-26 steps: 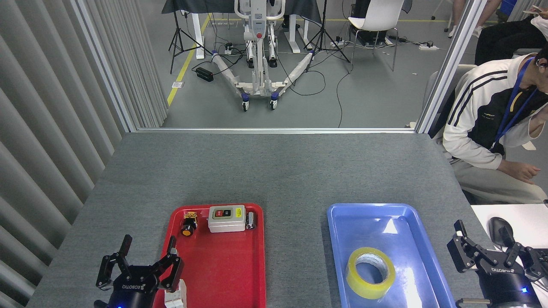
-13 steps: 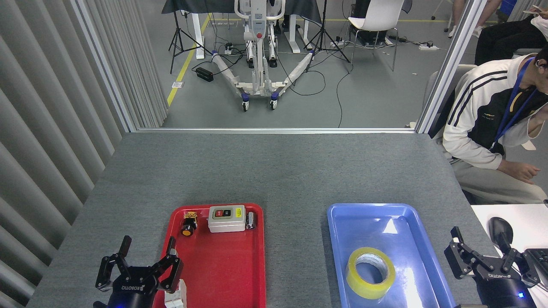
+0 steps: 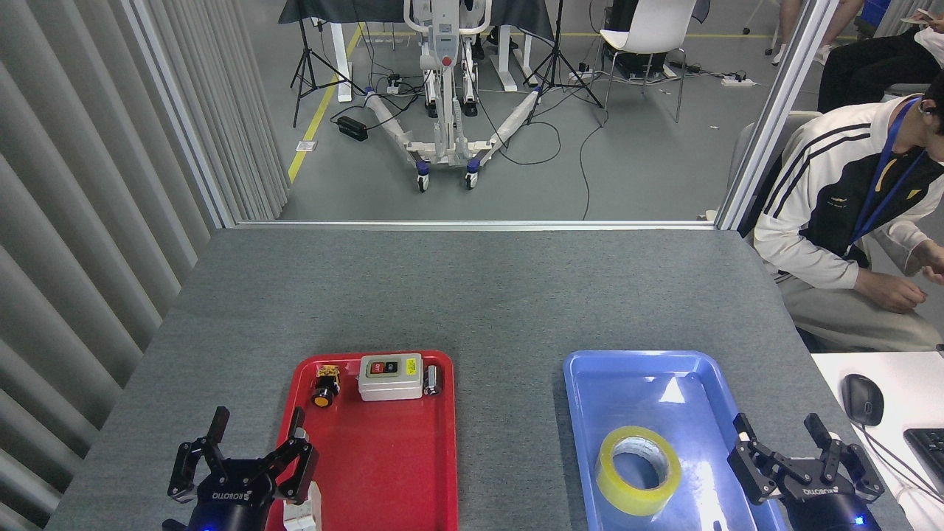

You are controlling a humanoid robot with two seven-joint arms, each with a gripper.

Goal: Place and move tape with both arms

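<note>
The tape (image 3: pixel 638 470), a wide yellow translucent roll with a white core, lies flat in the near half of the blue tray (image 3: pixel 686 372). My right gripper (image 3: pixel 804 453) is open at the tray's near right edge, a short way right of the roll and not touching it. My left gripper (image 3: pixel 247 453) is open at the bottom left, over the near left edge of the red tray (image 3: pixel 391 457), with nothing between its fingers.
The red tray holds a grey switch box (image 3: pixel 390 377), a yellow push button (image 3: pixel 323 389) and a small metal part (image 3: pixel 432 379) at its far end, plus a white piece (image 3: pixel 308 509) by my left gripper. A seated person (image 3: pixel 848 236), a mouse (image 3: pixel 861 399) and a keyboard (image 3: pixel 928 446) are at right.
My right gripper has moved left and a little lower, from beside the mouse to the blue tray's right edge near the tape. The left gripper and tape have stayed put.
</note>
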